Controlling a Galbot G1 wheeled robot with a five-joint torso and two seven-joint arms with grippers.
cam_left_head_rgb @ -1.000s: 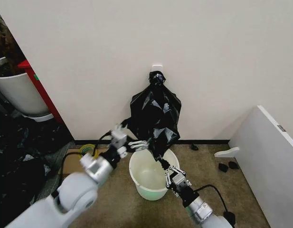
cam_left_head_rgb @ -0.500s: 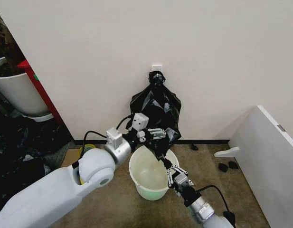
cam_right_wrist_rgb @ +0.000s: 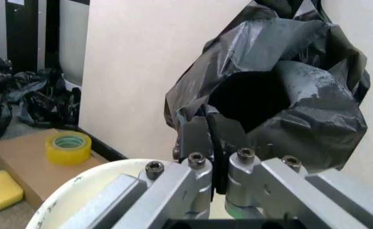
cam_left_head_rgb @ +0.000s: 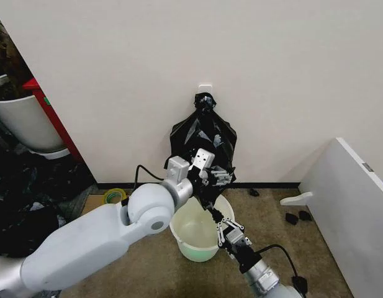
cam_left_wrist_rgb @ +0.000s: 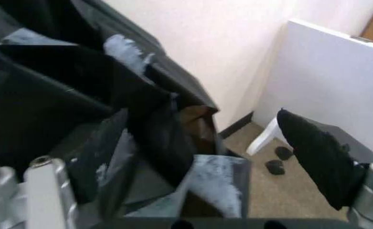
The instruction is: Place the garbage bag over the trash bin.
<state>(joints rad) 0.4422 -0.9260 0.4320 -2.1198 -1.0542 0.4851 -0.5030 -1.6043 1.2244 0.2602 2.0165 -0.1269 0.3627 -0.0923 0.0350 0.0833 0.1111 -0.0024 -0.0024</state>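
Note:
The garbage bag (cam_left_head_rgb: 203,146), black and crinkled, hangs against the wall from a knot at its top. Its lower end droops to the rim of the trash bin (cam_left_head_rgb: 197,251), a cream-white bucket on the floor below. My left gripper (cam_left_head_rgb: 221,176) is open and pressed into the bag's lower folds. In the left wrist view its fingers (cam_left_wrist_rgb: 167,143) stand wide apart with black plastic (cam_left_wrist_rgb: 78,95) between them. My right gripper (cam_left_head_rgb: 217,216) is over the bin's near rim, shut on the bag's bottom edge. The right wrist view shows that pinch (cam_right_wrist_rgb: 213,138) under the bag's open mouth (cam_right_wrist_rgb: 282,90), above the bin's rim (cam_right_wrist_rgb: 78,186).
A large white plant pot (cam_left_head_rgb: 23,121) and a red stand (cam_left_head_rgb: 51,118) are at far left, with dark bags (cam_left_head_rgb: 17,205) below them. A yellow tape roll (cam_left_head_rgb: 115,196) lies on a cardboard box. A white board (cam_left_head_rgb: 352,198) leans at right, near small black bits (cam_left_head_rgb: 300,217).
My left arm has swung to the right, from the bin's left rim into the bag's lower folds. The right gripper has kept its hold on the bag's bottom edge.

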